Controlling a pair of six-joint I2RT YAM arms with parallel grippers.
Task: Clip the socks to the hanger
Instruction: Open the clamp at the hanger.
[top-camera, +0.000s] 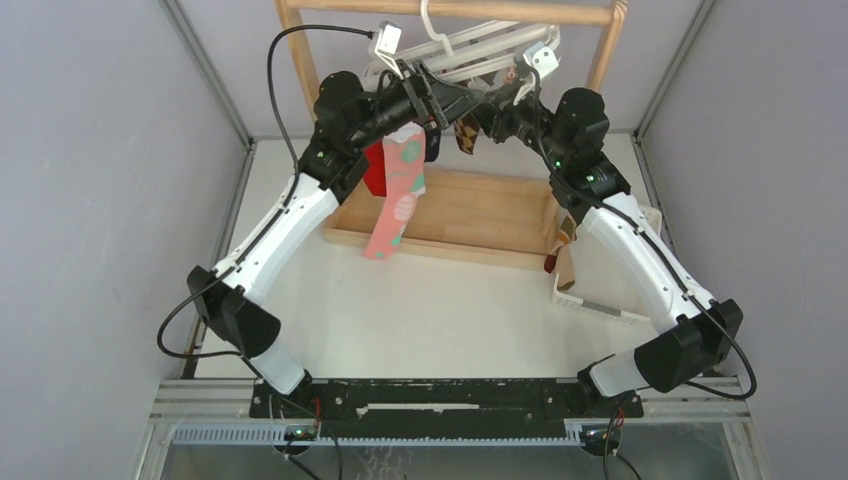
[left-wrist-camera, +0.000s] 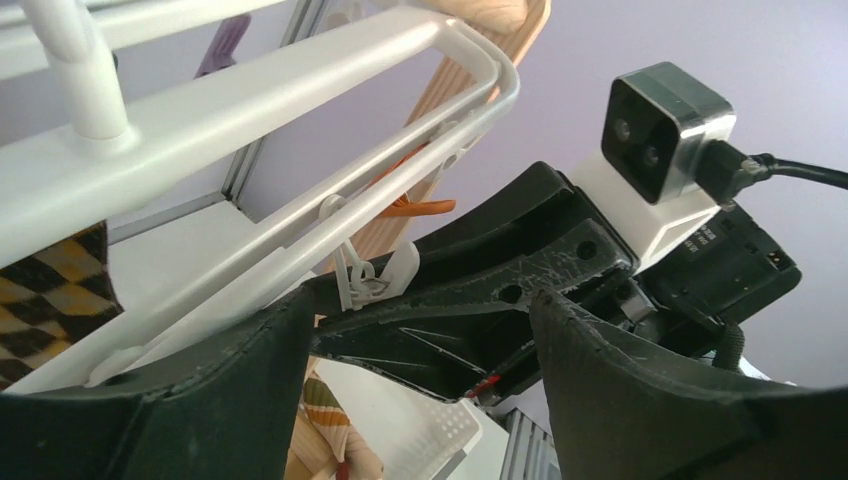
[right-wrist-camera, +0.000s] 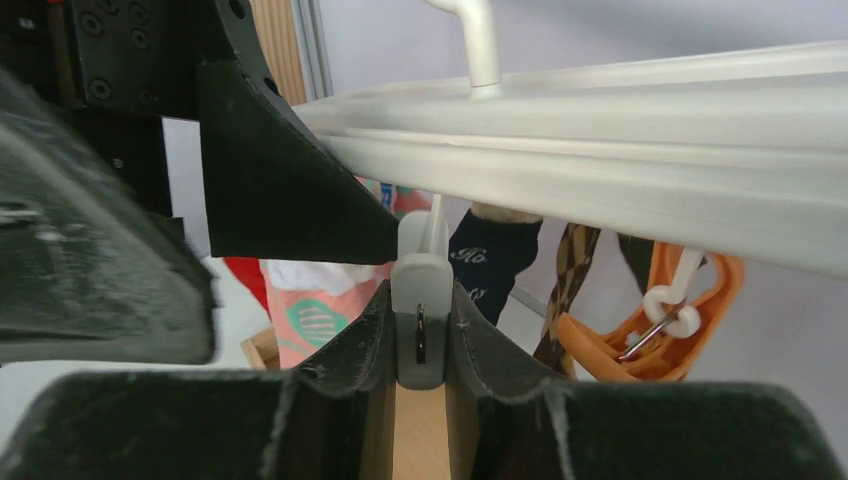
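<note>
Left gripper (top-camera: 446, 100): raised to the hanger's near bar; fingers spread wide (left-wrist-camera: 420, 300), nothing between them.
Right gripper (top-camera: 491, 112): raised to the same bar from the other side; jaws closed narrow (right-wrist-camera: 420, 300) on a pale grey clip (right-wrist-camera: 420, 330).
Gripper spacing: the two tips sit just beside each other under the frame.
Hanger (top-camera: 490, 40): white plastic frame, hung by its hook from the wooden rack (top-camera: 450, 10) at the far edge of the table.
Pink sock (top-camera: 395, 200): teal dots, hangs straight down below the left gripper, over the wooden tray (top-camera: 480, 215).
Red sock (top-camera: 374, 170): hangs just behind the pink sock, to its left.
Dark sock (right-wrist-camera: 490, 260): hangs from the frame beyond the held clip.
Brown patterned sock (right-wrist-camera: 570, 265): hangs beside the dark sock.
Orange clip (right-wrist-camera: 650, 330): dangles from the frame, near the patterned sock; whether it grips anything cannot be told.
Striped sock (top-camera: 566, 265): lies in the white basket (top-camera: 600, 305), under the right arm.
</note>
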